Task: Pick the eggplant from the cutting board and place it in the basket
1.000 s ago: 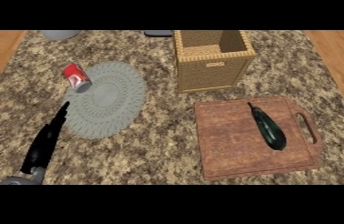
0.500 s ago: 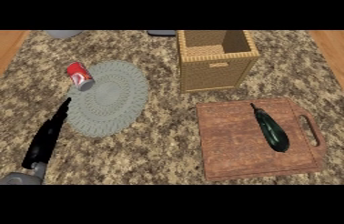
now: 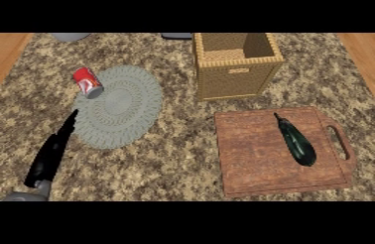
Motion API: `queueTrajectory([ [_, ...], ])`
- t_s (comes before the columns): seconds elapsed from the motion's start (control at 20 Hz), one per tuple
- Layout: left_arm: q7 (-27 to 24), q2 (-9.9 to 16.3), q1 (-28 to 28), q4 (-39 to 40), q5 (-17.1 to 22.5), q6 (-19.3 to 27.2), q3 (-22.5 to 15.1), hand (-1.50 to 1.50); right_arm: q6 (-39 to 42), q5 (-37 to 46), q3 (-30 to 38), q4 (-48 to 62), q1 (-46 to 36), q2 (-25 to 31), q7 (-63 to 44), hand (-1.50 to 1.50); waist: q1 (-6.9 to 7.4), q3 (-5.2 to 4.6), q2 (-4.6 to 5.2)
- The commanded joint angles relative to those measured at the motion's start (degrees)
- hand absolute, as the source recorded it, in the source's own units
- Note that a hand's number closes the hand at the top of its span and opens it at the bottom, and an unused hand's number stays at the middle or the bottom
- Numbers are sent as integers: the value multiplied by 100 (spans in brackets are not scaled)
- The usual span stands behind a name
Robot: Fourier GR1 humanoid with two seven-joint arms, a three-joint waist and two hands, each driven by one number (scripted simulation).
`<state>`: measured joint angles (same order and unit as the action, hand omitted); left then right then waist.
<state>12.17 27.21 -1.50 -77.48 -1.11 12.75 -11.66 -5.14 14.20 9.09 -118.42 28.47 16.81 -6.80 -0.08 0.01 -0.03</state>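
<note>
My left hand [image 3: 50, 153] lies stretched out over the speckled counter [image 3: 168, 158].

The wooden cutting board [image 3: 256, 158] sits at the right; the wicker basket [image 3: 234, 82] stands just behind it. A round grey mat [image 3: 121, 106] lies near my fingertips, fingers straight and released, holding nothing. The dark eggplant [image 3: 296, 141] rests on the board's right half. A red can [image 3: 87, 82] lies at the mat's edge.

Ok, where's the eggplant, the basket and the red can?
eggplant [image 3: 296, 143]: head view, middle of its dark body.
basket [image 3: 236, 83]: head view, front woven wall.
red can [image 3: 87, 82]: head view, its red side.
</note>
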Motion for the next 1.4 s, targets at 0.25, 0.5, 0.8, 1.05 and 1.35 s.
queueTrajectory([
  [0.25, 371, -326, 70, -339, -364, -215, 303, 0, 532, 277, 306, -10, -526, -51, -402, -150, -4, -2, -2],
  [0.5, 44, -337, 213, -223, -497, -565, 639, 0, 320, 722, 118, 603, -800, -577, -7, -150, 4, -1, -1],
  [0.8, 226, -574, -274, 81, -733, -662, 784, 0, 299, 1190, -104, 1068, -1377, -735, -246, -150, -2, -1, 5],
  [1.05, 57, -727, -59, 4, -899, -732, 1026, 0, 328, 1399, -280, 971, -1066, -1043, -137, -150, -3, -1, 0],
  [1.35, 245, -865, 236, -485, -1128, -851, 1036, 0, 271, 1491, -207, 1691, -1373, -1079, 94, -150, 8, -1, -1],
])
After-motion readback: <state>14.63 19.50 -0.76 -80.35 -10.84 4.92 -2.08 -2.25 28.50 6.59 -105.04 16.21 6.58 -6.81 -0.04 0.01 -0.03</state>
